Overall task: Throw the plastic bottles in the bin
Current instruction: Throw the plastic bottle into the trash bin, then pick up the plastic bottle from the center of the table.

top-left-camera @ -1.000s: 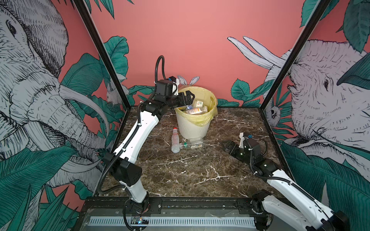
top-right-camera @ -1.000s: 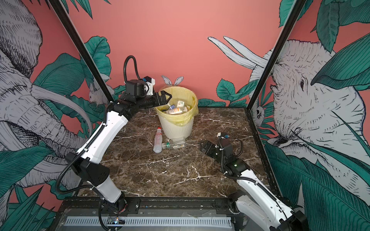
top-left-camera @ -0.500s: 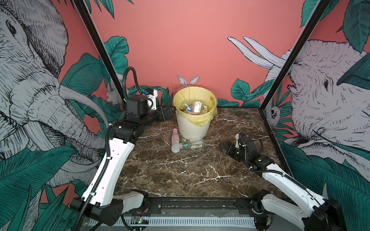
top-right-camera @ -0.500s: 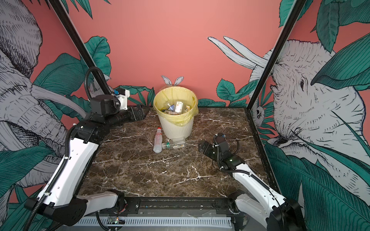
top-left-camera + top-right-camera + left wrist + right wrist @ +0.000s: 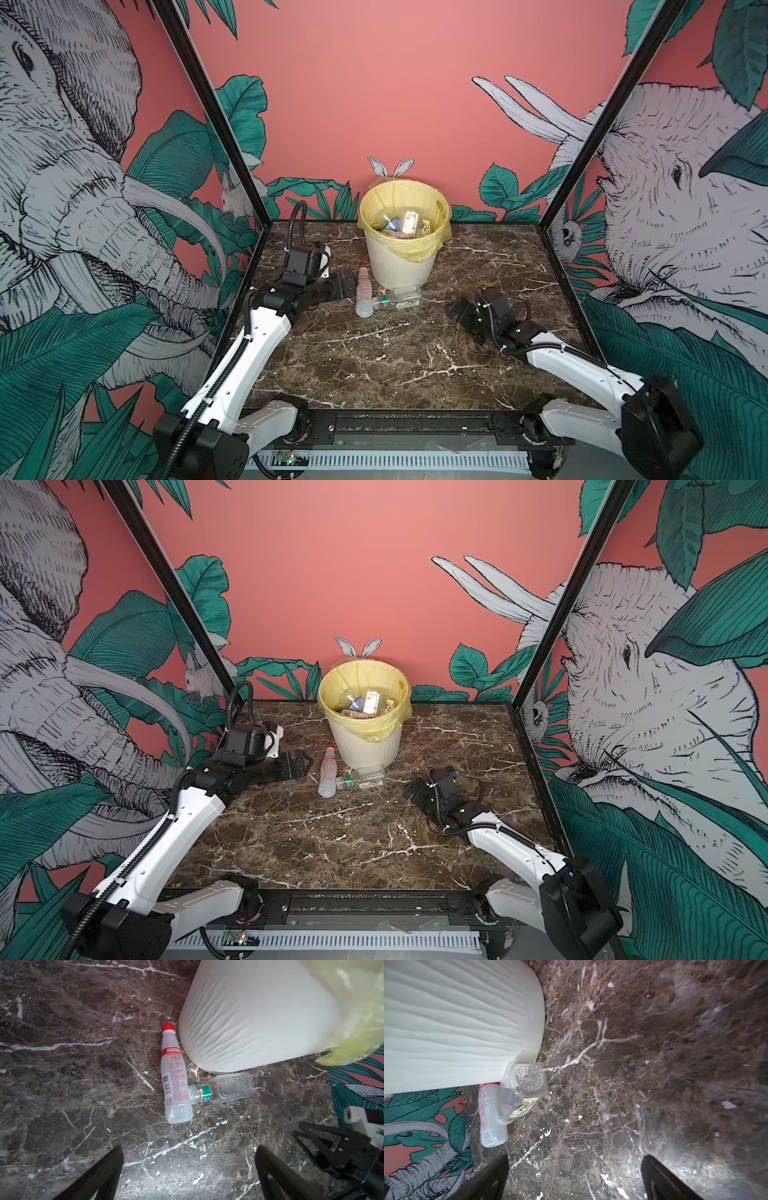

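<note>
**A:** The left gripper (image 5: pixel 308 764) is well above the table, jaws wide apart with nothing in them, its nose just beside the red-cap bottle (image 5: pixel 175 1080).

**B:** And the right gripper (image 5: pixel 455 308)?

**A:** Likewise spread and empty, low over the table (image 5: pixel 374 365) toward its right edge, near the clear bottle (image 5: pixel 226 1088) but not touching it.

**B:** So two are left out?

**A:** Two that I can see, both lying flat just in front of the bin (image 5: pixel 401 266). The bin stands by the middle of the back edge, with a pile of bottles (image 5: pixel 405 222) already inside. The red-cap one lies alongside the bin's foot, cap toward the back edge. The clear one lies crosswise, its neck butting the red-cap one's body and its base against the bin.

**B:** How would you go at it?

**A:** Red-cap first, I'd say, with the left. Turn the jaws across its labelled middle, not along its length, and come down straddling it. Mind the finger on the bin side, as the gap there looks tight. Close gently, since thin plastic squashes or squirts out. Then lift straight up so the clear one isn't dragged along, and get well over the rim before letting go.

**B:** What's the risk?

**A:** Shoving the bin, or the two arms crowding each other.
</note>
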### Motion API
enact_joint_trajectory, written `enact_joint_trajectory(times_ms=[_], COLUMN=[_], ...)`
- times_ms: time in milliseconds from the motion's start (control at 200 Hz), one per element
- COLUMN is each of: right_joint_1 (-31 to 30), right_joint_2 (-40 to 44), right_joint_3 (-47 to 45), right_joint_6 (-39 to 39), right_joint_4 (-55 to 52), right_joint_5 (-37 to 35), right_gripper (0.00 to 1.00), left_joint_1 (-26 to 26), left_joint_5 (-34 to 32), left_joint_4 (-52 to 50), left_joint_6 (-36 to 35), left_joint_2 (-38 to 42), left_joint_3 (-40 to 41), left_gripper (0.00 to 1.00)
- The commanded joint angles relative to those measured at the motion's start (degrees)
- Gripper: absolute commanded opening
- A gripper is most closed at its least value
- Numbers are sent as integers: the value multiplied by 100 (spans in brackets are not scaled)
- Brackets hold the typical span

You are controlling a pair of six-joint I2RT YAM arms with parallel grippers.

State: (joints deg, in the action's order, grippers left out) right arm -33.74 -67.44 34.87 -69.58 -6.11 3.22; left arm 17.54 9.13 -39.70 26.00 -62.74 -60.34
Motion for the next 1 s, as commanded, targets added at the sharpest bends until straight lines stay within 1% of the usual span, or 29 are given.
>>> enact_joint_trajectory(times_ms=[0,160,260,335,520,535,620,830,995], right_joint_1=[-199,-343,-447,-517,-677,-692,-807,-1070,-1194], right_joint_2=[-183,-432,-558,-651,-748,-770,-887,-1265,-1496], right_joint_3=[244,259,364,500,529,539,602,582,778], right_joint_6=[-481,-882,-878,-849,-899,-1021,-1102,-1676,-1804], right_joint_4=[285,545,685,563,638,637,682,1303,1395], right_joint_5=[-324,-431,-457,-505,-758,-770,-835,-1036,-1298], right_gripper=[99,99,99,99,99,99,99,99,99], left_joint_1=[-50,-58,-57,-59,-59,-62,-59,-57,-57], left_joint_5=[-174,-136,173,195,85,94,103,41,-83], left_joint_4=[71,247,827,958,728,708,623,578,618], left_joint_6=[111,295,657,807,661,647,582,582,566], left_joint_2=[230,473,740,853,980,982,1007,1030,1132], left_joint_3=[364,849,1430,1665,1863,1875,1973,2198,2324], left_gripper=[99,99,99,99,99,99,99,99,99])
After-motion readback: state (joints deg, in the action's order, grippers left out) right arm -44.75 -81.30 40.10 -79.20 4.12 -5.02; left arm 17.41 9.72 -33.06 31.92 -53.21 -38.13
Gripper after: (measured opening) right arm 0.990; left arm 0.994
